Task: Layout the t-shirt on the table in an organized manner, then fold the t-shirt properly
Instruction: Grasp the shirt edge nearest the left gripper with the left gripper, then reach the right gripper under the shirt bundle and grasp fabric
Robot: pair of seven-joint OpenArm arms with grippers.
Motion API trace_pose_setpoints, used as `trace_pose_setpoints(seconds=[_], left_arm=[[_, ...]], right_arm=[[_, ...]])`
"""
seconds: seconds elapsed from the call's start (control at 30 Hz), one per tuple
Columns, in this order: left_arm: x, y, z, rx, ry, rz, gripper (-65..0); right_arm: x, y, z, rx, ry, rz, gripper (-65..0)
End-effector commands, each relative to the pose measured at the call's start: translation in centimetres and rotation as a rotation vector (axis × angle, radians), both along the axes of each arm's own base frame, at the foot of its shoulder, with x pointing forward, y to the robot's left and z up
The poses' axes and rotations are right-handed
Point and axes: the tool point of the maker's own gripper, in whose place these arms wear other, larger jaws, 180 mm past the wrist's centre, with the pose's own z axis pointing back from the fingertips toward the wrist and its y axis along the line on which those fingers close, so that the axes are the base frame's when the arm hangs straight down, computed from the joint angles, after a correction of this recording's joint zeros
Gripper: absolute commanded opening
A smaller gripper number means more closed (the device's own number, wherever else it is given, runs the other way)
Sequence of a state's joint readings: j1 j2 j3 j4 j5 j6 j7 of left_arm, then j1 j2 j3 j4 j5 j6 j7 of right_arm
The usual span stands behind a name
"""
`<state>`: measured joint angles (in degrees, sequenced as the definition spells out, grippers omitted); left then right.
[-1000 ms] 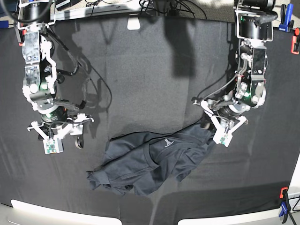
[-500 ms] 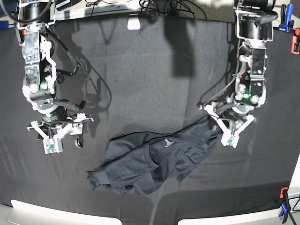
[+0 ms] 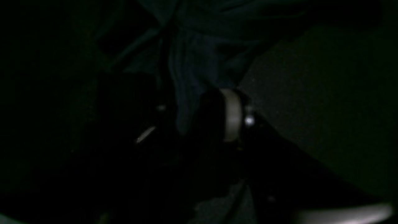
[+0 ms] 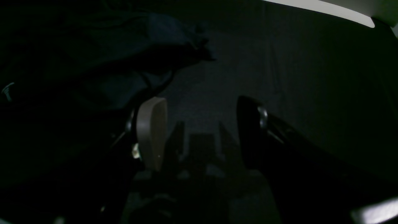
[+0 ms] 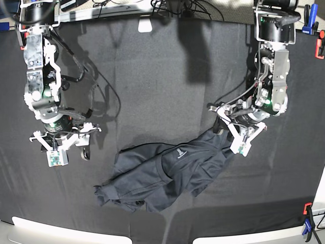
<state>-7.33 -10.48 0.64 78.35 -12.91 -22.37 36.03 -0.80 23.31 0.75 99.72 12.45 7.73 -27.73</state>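
The t-shirt (image 5: pixel 167 173) lies crumpled, dark grey, on the table (image 5: pixel 152 76) at the near middle, with a small pale label facing up. My left gripper (image 5: pixel 229 138) is at the shirt's far right corner. In the dim left wrist view a fold of the t-shirt (image 3: pixel 199 46) runs down between the fingers of the left gripper (image 3: pixel 194 102), which stand partly apart; whether they pinch it is unclear. Left of the shirt and apart from it, my right gripper (image 5: pixel 68 152) hangs open. In the right wrist view the right gripper (image 4: pixel 200 105) is empty, with the t-shirt (image 4: pixel 124 46) beyond its left finger.
Orange (image 5: pixel 320 48) and blue (image 5: pixel 307 23) clamps sit at the table's far right edge, and another clamp (image 5: pixel 307 216) at the near right. A white block (image 5: pixel 145 24) and cables lie at the far edge. White corners (image 5: pixel 51 229) mark the near edge.
My left gripper drew back to the right off the shirt corner with wider jaws, then returned left onto it with the jaws narrower. The right arm has not moved.
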Motion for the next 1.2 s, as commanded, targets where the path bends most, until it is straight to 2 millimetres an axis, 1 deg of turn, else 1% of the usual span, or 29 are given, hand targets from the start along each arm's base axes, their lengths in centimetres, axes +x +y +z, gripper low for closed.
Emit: trace_pose_setpoints(seconds=[0.0,0.07,0.1,0.2,0.37,0.43,0.5,0.63,0.67,0.7,0.8,0.87,0.93,1.03,1.1,1.17], left_arm=[[1.4,0.0,2.0,-0.018,-0.067,0.002,-53.9],[1.7,0.0,2.4,-0.029,-0.095,0.005,-63.4],[1.9,-0.1,2.8,-0.038,-0.116,0.008,-65.0],[2.2,-0.1,3.2,-0.047,-0.140,0.011,-65.0],[2.0,-0.1,3.0,-0.045,-0.133,0.010,-65.0],[2.1,-0.1,3.1,-0.047,-0.137,0.011,-65.0],[2.1,-0.1,3.1,-0.047,-0.137,0.011,-65.0],[2.0,-0.1,3.1,-0.046,-0.137,0.010,-65.0],[2.0,-0.1,3.1,-0.046,-0.137,0.010,-65.0],[2.0,-0.1,3.1,-0.046,-0.137,0.011,-65.0],[2.0,-0.1,3.1,-0.046,-0.136,0.011,-65.0],[2.0,-0.1,3.1,-0.046,-0.136,0.010,-65.0],[2.0,-0.1,3.1,-0.045,-0.136,0.010,-65.0],[2.0,-0.1,3.1,-0.045,-0.136,0.010,-65.0],[2.0,-0.1,3.1,-0.045,-0.136,0.010,-65.0],[2.0,-0.1,3.0,-0.045,-0.135,0.011,-65.0]], right_arm=[[0.8,-0.1,2.0,-0.005,-0.063,0.010,-30.1],[0.8,0.0,2.1,-0.004,-0.071,0.011,-30.1],[0.9,0.0,2.3,-0.002,-0.084,0.013,-30.1],[1.3,0.3,3.5,0.006,-0.155,0.025,-30.1],[1.7,0.7,4.0,0.016,-0.161,0.037,-30.1],[1.9,2.2,4.1,0.013,-0.148,0.110,-30.0],[2.5,3.7,4.7,0.017,-0.150,0.157,-30.0],[4.4,6.4,6.6,-0.035,-0.189,0.211,-29.9],[4.9,7.0,6.9,-0.059,-0.189,0.225,-29.9],[5.5,7.7,6.7,-0.086,-0.171,0.240,-29.8],[7.3,9.5,4.7,-0.175,-0.054,0.287,-28.1],[8.5,11.0,3.9,-0.199,-0.009,0.322,-27.8],[9.5,12.9,4.1,-0.203,-0.005,0.357,-27.8],[10.7,15.9,5.2,-0.188,-0.003,0.390,-27.8],[11.1,17.1,5.5,-0.179,0.031,0.390,-27.8],[11.8,17.9,5.6,-0.188,0.063,0.373,-27.9]])
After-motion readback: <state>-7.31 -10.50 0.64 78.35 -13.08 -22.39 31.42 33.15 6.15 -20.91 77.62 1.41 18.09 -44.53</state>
